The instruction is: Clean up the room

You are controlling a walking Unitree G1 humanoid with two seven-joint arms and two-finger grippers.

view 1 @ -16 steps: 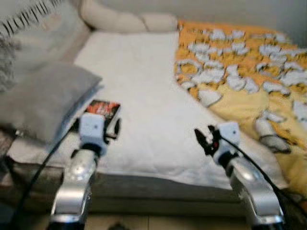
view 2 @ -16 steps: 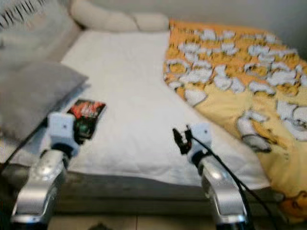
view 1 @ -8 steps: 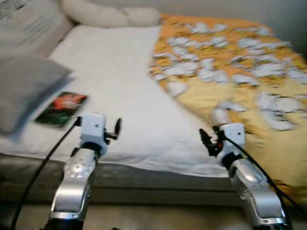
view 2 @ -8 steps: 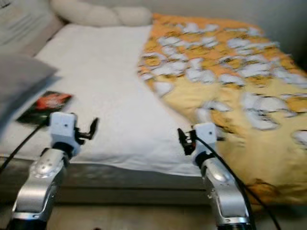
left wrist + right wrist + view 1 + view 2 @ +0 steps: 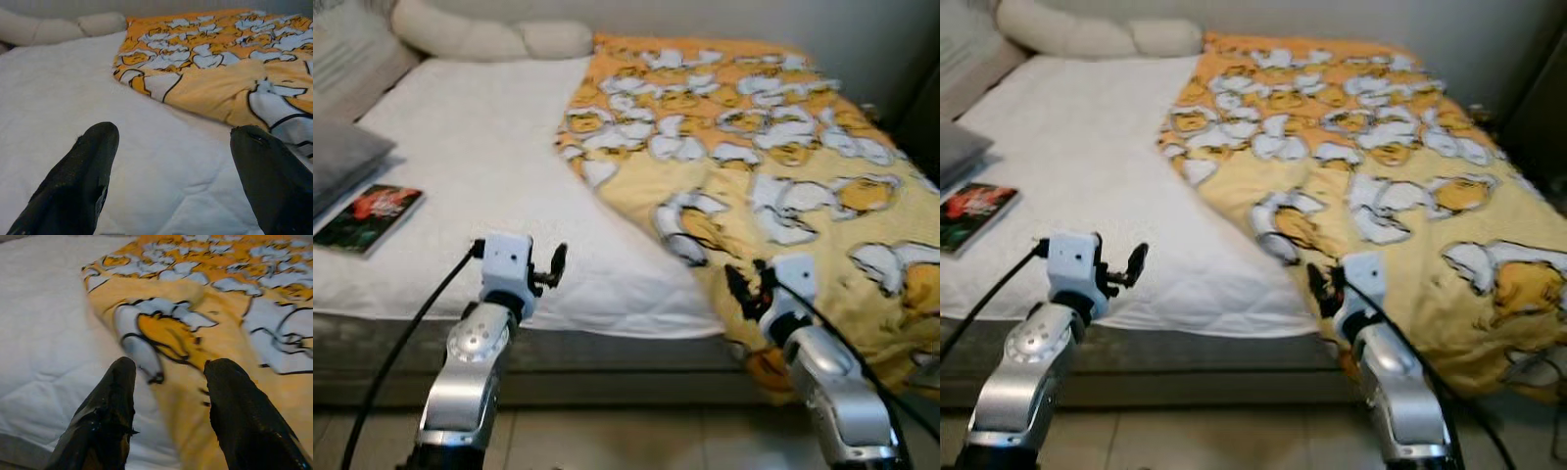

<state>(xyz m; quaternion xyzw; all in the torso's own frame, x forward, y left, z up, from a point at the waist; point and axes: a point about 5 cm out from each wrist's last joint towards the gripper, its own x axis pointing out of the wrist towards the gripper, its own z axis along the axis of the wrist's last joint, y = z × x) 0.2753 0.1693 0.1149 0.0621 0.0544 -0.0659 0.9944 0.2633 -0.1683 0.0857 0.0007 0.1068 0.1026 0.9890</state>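
A yellow-orange blanket (image 5: pixel 754 166) printed with white cartoon figures covers the right half of the bed and hangs over its front edge. The left half is bare white mattress (image 5: pixel 480 157). A book with a red and dark cover (image 5: pixel 367 217) lies near the bed's left edge. My left gripper (image 5: pixel 556 267) is open and empty, held over the mattress's front edge. My right gripper (image 5: pixel 749 286) is open and empty at the blanket's front edge; in the right wrist view its fingers (image 5: pixel 110 406) frame the blanket's folded edge (image 5: pixel 166 338).
A grey pillow (image 5: pixel 337 162) lies at the far left beside the book. A cream bolster (image 5: pixel 489 39) runs along the head of the bed by the wall. Pale tiled floor (image 5: pixel 626 441) lies below the bed's front rail.
The whole view has swung right: the book and pillow have slid to the left edge and more blanket shows. Both grippers stay open and empty.
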